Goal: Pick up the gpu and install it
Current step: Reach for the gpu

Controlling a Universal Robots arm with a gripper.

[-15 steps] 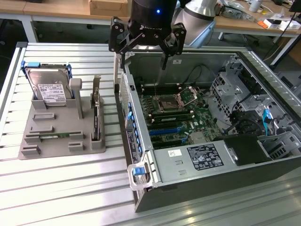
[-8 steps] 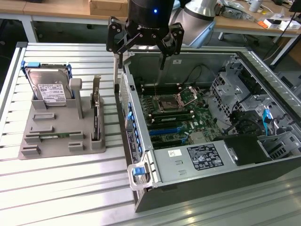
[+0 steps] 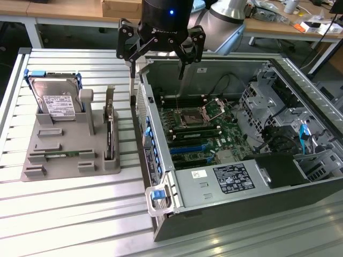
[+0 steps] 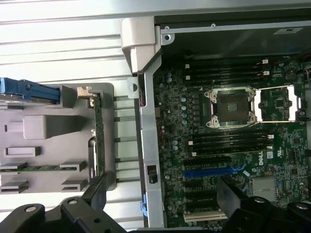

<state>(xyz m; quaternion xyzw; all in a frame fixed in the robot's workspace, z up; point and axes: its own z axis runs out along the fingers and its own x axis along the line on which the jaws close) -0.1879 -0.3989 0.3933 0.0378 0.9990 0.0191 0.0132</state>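
Hovering with gripper [image 3: 157, 75] fingers [image 4: 97, 194] spread wide, holding nothing. Straddling the case wall [image 3: 143, 115]: one finger over the motherboard [image 3: 198, 126], the other on the holder side. Can see the gpu [image 3: 110, 131] standing on edge in the grey holder [image 3: 67, 136], just outside that outer finger, not between the two.

Would clip the wall's top edge if dropped straight down from here. Would likely tilt or jam the thin upright card in its slot if pinched off-centre.

Also beyond the outer finger: holder post [image 3: 87, 110] right beside the card, then hard drive [image 3: 53, 101] and memory stick [image 3: 59, 154] further out.
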